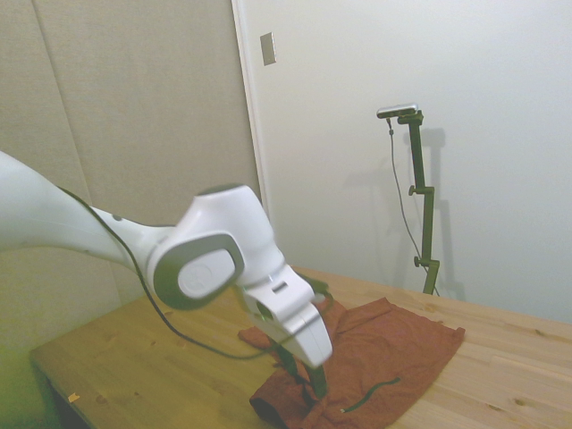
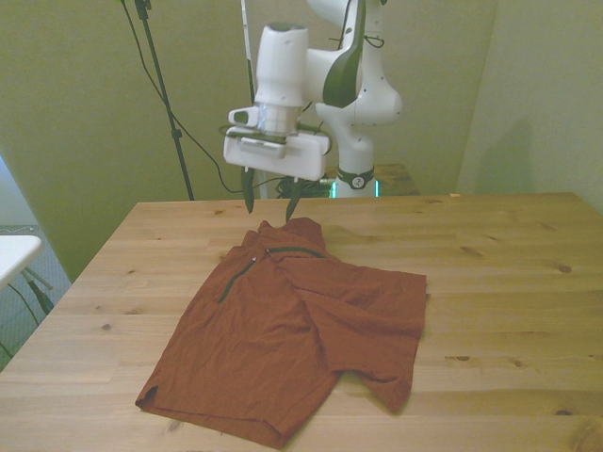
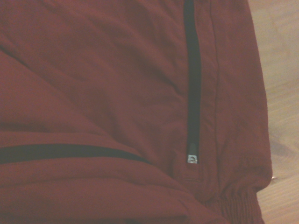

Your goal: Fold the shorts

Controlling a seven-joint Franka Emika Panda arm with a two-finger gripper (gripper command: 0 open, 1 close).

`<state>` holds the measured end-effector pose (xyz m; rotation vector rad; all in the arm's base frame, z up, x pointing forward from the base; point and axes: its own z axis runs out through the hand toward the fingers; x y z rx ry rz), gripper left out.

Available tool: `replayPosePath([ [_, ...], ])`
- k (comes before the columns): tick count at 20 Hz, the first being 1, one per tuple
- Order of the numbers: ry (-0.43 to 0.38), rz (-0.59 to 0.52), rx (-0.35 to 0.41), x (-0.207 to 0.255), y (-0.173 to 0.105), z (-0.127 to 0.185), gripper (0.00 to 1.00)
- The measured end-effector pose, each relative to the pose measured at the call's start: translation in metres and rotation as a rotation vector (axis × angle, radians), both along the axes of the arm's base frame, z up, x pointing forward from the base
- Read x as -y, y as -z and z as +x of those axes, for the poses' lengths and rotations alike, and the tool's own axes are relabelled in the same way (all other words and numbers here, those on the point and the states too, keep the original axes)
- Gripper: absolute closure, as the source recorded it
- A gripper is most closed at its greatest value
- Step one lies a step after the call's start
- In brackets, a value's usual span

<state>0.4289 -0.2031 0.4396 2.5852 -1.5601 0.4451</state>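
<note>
The rust-orange, wrinkled soft fabric shorts [image 2: 292, 344] lie spread across the pale wooden plank desk [image 2: 509, 273], and above their far edge hangs the white arm's two-finger claw [image 2: 271, 201]. In the front view its two dark fingers [image 2: 249, 193] stand apart, nothing between them, the left tip clear of the cloth; I cannot tell if the right one touches it. So the claw is spread wide and empty.

The shorts sit a little toward the front view's left of the desk's middle. One leg runs down toward the near edge, its hem close to the desk's front; the other leg lies toward the front view's right, with a flap of fabric doubled over along a crease through the middle. The waistband end points toward the robot, bunched and slightly raised right under the claw.

Two thin dark zipper lines [image 2: 283, 250] show near the waistband: one short and nearly level, one slanting down toward the front view's left.

From the side view, the shorts [image 1: 384, 353] reach from the claw [image 1: 313, 380] out across the desk [image 1: 518, 357], a dark zipper line curving near the near hem. The arm's white wrist housing [image 1: 290, 313] blocks much of the waistband there.

Up close on the wrist view, red fabric [image 3: 103, 93] fills almost everything; two black zipper strips cross it, one ending in a small silver pull [image 3: 192, 159], and a ribbed elastic band [image 3: 236, 205] sits beside bare wood [image 3: 280, 93].
</note>
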Motion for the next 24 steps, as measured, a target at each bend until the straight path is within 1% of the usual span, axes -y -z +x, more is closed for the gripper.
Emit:
replayPosePath([
  [1,-0.042,-0.049,-0.001,-0.022,-0.011,0.004,0.0],
  [2,-0.087,-0.091,-0.003,-0.048,-0.015,0.011,0.0],
  [3,-0.133,-0.135,-0.011,-0.075,-0.013,0.019,0.0],
  [6,-0.263,-0.28,-0.037,-0.16,0.01,0.042,0.0],
  [8,-0.345,-0.381,-0.048,-0.207,0.027,0.053,0.0],
  [11,-0.459,-0.537,-0.061,-0.257,0.042,0.064,0.0],
  [14,-0.551,-0.698,-0.065,-0.291,0.052,0.07,0.0],
  [15,-0.571,-0.739,-0.065,-0.3,0.056,0.069,0.0],
  [17,-0.596,-0.773,-0.073,-0.317,0.063,0.065,0.0],
  [19,-0.606,-0.783,-0.075,-0.326,0.067,0.062,0.0],
  [24,-0.625,-0.782,-0.088,-0.332,0.084,0.063,0.0],
])
